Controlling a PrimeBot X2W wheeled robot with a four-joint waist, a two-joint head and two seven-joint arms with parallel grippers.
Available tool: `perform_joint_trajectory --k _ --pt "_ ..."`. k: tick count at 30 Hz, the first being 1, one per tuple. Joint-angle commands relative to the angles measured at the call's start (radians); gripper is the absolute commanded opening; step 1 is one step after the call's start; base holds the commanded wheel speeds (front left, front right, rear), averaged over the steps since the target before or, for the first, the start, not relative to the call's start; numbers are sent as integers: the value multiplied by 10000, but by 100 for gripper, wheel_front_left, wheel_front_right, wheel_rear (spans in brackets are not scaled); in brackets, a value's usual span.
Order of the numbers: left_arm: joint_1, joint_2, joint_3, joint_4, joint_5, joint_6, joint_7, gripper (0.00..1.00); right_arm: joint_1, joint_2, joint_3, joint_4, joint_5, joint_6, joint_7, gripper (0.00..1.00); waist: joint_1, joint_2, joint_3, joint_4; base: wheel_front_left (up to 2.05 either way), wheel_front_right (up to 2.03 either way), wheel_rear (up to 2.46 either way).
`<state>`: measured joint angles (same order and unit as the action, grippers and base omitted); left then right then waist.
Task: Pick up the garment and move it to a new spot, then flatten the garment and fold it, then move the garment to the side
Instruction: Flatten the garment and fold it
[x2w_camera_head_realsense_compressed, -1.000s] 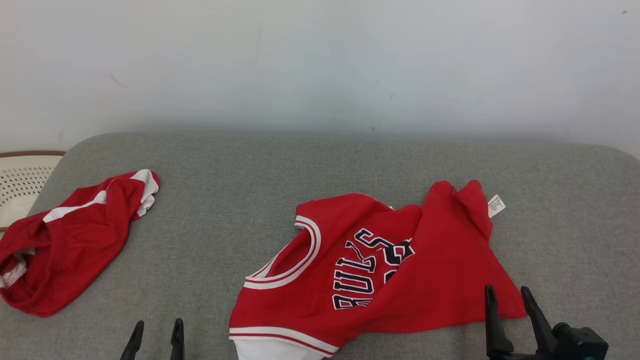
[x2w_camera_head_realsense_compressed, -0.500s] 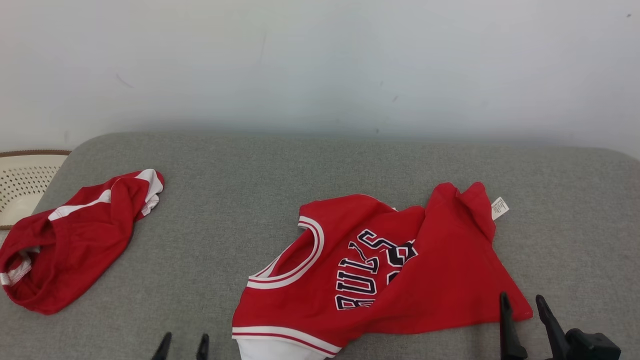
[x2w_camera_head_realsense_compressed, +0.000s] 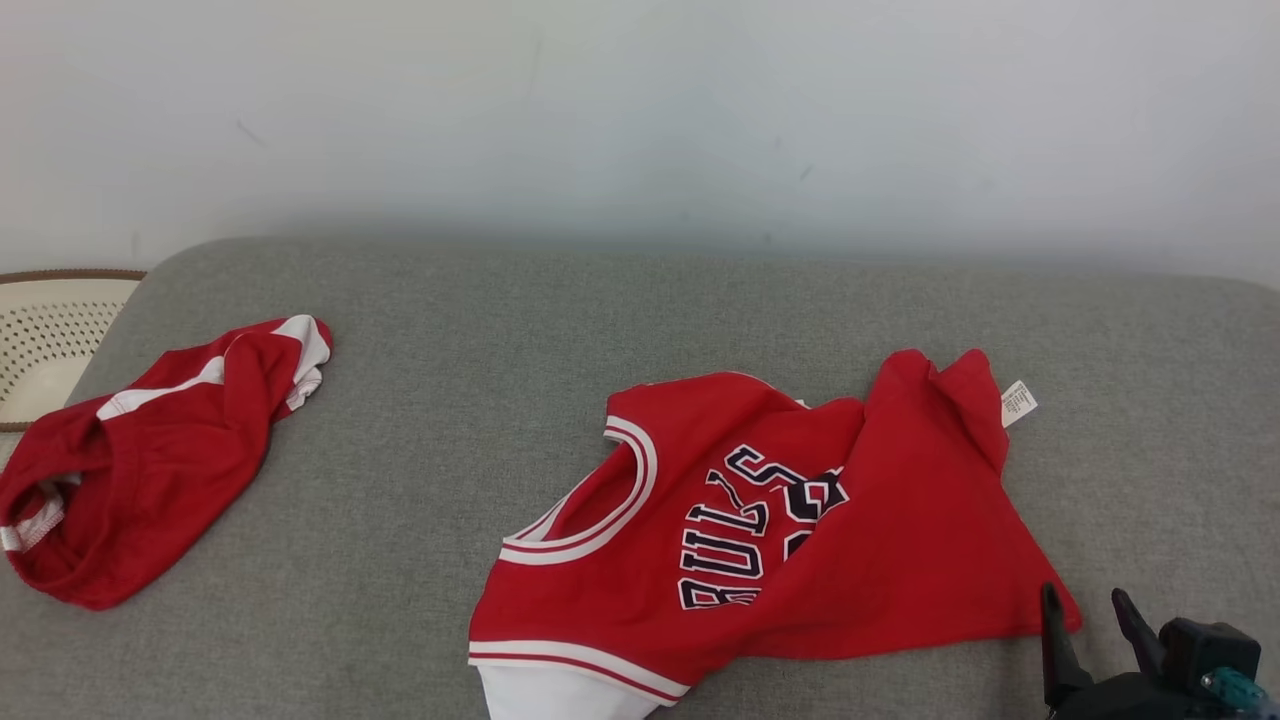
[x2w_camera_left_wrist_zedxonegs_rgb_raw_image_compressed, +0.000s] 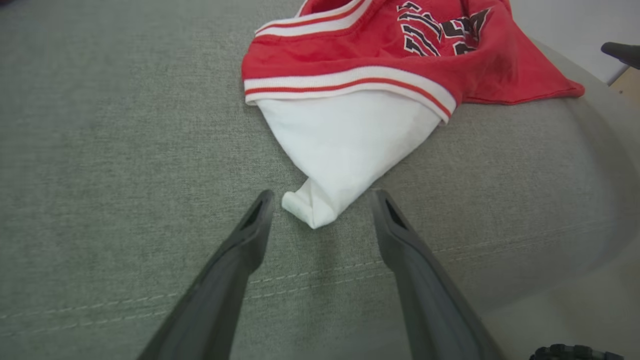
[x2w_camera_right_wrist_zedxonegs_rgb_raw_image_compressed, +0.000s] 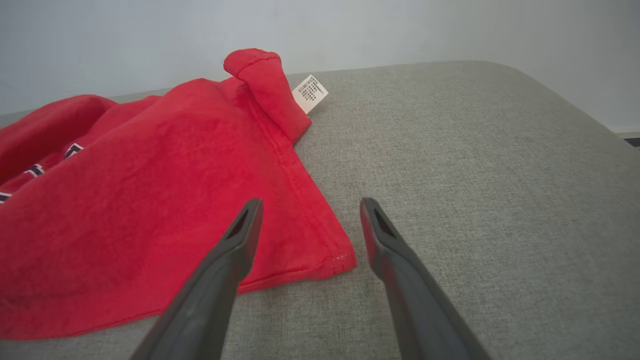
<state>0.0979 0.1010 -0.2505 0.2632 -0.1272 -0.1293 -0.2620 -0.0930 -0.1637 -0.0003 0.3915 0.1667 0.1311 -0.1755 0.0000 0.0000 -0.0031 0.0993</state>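
Left gripper (x2w_camera_left_wrist_zedxonegs_rgb_raw_image_compressed: 321, 197): wide open, empty, at white sleeve (x2w_camera_left_wrist_zedxonegs_rgb_raw_image_compressed: 340, 140). Right gripper (x2w_camera_right_wrist_zedxonegs_rgb_raw_image_compressed: 311, 202): wide open, empty, at red corner (x2w_camera_right_wrist_zedxonegs_rgb_raw_image_compressed: 335, 260). Shirt (x2w_camera_head_realsense_compressed: 800, 540) crumpled, near right on couch (x2w_camera_head_realsense_compressed: 450, 400). Not yet done: lift, flatten, fold, move aside.

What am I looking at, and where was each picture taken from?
A two-armed robot at a grey padded surface. The wide picture comes from its head; the other two from wrist cameras looking along each arm's jaws. A red jersey lies crumpled in the middle, a second red garment at the left beside a perforated basket. Both jaws are open, holding nothing: the left jaws point at the jersey's white tip, the right jaws at its red hem corner.
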Motion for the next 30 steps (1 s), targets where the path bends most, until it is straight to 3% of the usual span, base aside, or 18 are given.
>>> perform_joint_trajectory --k 1,21,22,23,24,30 --pt "-282 85 -169 249 -34 6 -46 100 -272 -156 27 329 -28 -7 17 100 0 0 140 26 0 0 0" --pt "-2046 300 -1653 2310 -97 0 -22 100 -2243 -207 -75 3673 -377 -7 -255 100 0 0 1032 -74 0 0 0" --pt "-2087 284 -1687 2432 -175 0 -22 100 -2305 -190 -65 3801 -393 -7 -302 90 0 0 1048 -69 0 0 0" --pt "-2174 273 -1704 2534 -198 0 -19 15 -2380 -167 -44 3920 -404 -7 -330 17 0 0 1056 -60 0 0 0" --pt "-2243 277 -1763 2624 -213 0 -17 0 -2446 -125 24 4011 -404 -7 -373 0 0 0 1058 -56 0 0 0" --pt "-2206 301 -1734 2314 -142 0 -25 0 -2540 -121 141 4178 -260 -7 -713 0 0 0 956 -20 0 0 0"
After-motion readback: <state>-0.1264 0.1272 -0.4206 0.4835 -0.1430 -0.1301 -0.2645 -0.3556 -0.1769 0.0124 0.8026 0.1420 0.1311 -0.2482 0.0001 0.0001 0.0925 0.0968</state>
